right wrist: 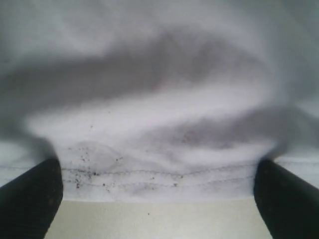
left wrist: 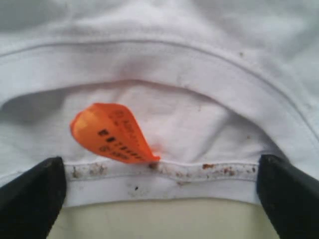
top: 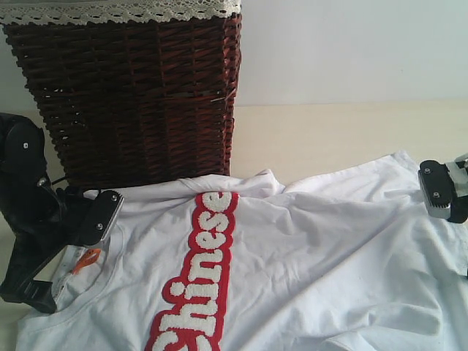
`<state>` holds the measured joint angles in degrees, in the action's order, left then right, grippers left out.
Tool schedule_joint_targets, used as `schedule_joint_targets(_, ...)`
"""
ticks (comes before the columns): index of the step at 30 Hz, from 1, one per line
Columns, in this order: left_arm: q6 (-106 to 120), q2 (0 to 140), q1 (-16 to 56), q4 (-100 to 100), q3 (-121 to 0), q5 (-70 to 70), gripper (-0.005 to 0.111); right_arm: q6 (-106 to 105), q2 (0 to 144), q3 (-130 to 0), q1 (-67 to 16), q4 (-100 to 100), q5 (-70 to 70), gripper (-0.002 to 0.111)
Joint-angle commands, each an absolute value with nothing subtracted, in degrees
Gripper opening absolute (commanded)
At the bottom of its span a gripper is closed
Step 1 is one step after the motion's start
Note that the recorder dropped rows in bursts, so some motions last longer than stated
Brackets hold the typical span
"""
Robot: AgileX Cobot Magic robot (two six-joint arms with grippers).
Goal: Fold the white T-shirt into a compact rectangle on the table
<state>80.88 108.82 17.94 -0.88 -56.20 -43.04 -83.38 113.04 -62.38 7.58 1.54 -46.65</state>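
Left gripper (left wrist: 159, 199) first: I have the jaws spread wide, one black finger (left wrist: 30, 199) on each side of the neckline, nothing pinched. The back edge of the collar (left wrist: 164, 174) runs straight across the gap, speckled with small brown marks. The orange neck tag (left wrist: 112, 134) curls up just inside it. Bare beige table shows under the collar edge.

Over to the right gripper (right wrist: 159, 199): same story, jaws as wide as they go, gripping nothing. A stitched hem (right wrist: 159, 177) crosses between the fingers, with dark specks on it. Beyond the hem the cloth rises in soft, blurry folds.

Pulling back to the exterior view, the white T-shirt (top: 307, 248) lies spread on the table (top: 329, 135), front up, a few shallow wrinkles across it. The red-edged "Chinese" lettering (top: 201, 278) runs from the near edge up toward the basket. My left arm sits at the neck opening, the right one at the far right edge of the cloth.

The dark wicker basket (top: 131, 95), with its white lace trim (top: 110, 11), stands just behind the shirt's upper edge. I can't tell whether cloth and wicker touch. The pale wall (top: 351, 51) is behind.
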Motion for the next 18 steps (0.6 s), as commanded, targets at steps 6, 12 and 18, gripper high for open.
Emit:
schedule_joint_targets(6,80.81,109.32,17.68,-0.77,-56.49,-43.13,0.105,-83.86,114.6,-62.18,7.4,0.63,-46.47,0.105)
schedule_joint_targets(12,80.81,109.32,17.68,-0.77,-56.49,-43.13,0.105,-83.86,114.7,-62.18,7.4,0.0,-46.33,0.105)
schedule_joint_targets(18,80.81,109.32,17.68,-0.77,-56.49,-43.13,0.105,-83.86,114.69,-62.18,7.4,0.0,-45.26,0.105)
